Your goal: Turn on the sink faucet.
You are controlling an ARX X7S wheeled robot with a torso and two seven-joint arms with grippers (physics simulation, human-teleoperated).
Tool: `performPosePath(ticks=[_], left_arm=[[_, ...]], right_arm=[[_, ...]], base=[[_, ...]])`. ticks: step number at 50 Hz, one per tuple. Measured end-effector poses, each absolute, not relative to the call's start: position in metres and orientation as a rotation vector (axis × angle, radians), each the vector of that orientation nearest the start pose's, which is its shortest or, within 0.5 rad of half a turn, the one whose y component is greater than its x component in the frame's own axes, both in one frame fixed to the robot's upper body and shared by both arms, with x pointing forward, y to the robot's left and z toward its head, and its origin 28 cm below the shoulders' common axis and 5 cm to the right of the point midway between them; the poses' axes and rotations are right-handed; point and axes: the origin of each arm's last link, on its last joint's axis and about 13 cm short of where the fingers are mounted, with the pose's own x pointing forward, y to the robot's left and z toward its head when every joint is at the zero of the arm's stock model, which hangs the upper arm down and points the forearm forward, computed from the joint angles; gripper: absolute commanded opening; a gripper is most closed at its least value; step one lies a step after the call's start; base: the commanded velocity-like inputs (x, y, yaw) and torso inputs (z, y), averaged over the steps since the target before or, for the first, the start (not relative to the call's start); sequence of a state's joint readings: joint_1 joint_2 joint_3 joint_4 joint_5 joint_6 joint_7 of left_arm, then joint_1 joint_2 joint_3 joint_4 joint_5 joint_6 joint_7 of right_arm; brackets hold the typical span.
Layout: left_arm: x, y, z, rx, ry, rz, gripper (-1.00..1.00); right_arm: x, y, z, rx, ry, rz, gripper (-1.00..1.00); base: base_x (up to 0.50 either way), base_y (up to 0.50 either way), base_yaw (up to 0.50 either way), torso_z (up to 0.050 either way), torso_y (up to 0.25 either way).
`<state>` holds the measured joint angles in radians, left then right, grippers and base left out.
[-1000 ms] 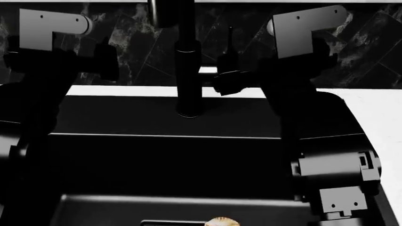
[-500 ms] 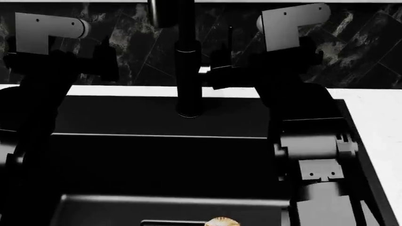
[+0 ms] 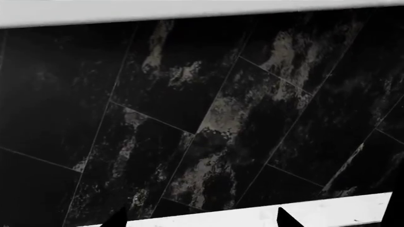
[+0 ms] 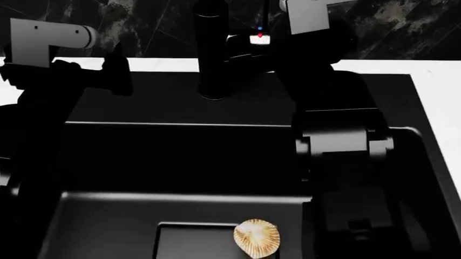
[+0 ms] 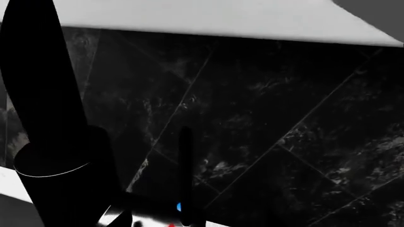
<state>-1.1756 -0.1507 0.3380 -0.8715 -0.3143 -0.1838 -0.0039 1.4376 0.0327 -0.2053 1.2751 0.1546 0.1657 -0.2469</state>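
The faucet stands at the sink's back rim; the right gripper sits by its lever (jaws unreadable), the left gripper parted

The sink faucet post is standing between the 2 arms, blocking a straight sideways pass. The right gripper is crowding its lever. The dark tiled wall is closing off the space behind.
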Motion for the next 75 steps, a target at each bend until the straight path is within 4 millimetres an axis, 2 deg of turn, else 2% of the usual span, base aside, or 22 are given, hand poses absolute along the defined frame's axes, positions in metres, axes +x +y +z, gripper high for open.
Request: performPosePath(ticks=[14, 49, 50, 60, 75], left_arm=[[0.418, 0.229, 0.199, 0.036, -0.084, -0.084, 1.0], [0.415, 0.229, 0.201, 0.025, -0.091, -0.097, 1.0], [0.415, 0.23, 0.201, 0.023, -0.091, -0.096, 1.0], [0.414, 0.23, 0.199, 0.015, -0.086, -0.094, 1.0], [0.414, 0.231, 0.197, 0.007, -0.08, -0.091, 1.0]], right_arm=[[0.44, -0.097, 0.25, -0.07, -0.015, 0.265, 1.0], [0.441, -0.09, 0.269, -0.082, -0.024, 0.262, 1.0], [0.441, -0.09, 0.269, -0.083, -0.027, 0.262, -1.0], [0.441, -0.088, 0.275, -0.078, -0.062, 0.264, -1.0], [0.442, -0.09, 0.272, -0.077, -0.084, 0.252, -1.0]], base=[[0.0, 0.0, 0.0, 0.0, 0.0], [0.0, 0.0, 0.0, 0.001, -0.036], [0.0, 0.0, 0.0, 0.0, 0.0], [0.0, 0.0, 0.0, 0.0, 0.0], [0.0, 0.0, 0.0, 0.0, 0.0]])
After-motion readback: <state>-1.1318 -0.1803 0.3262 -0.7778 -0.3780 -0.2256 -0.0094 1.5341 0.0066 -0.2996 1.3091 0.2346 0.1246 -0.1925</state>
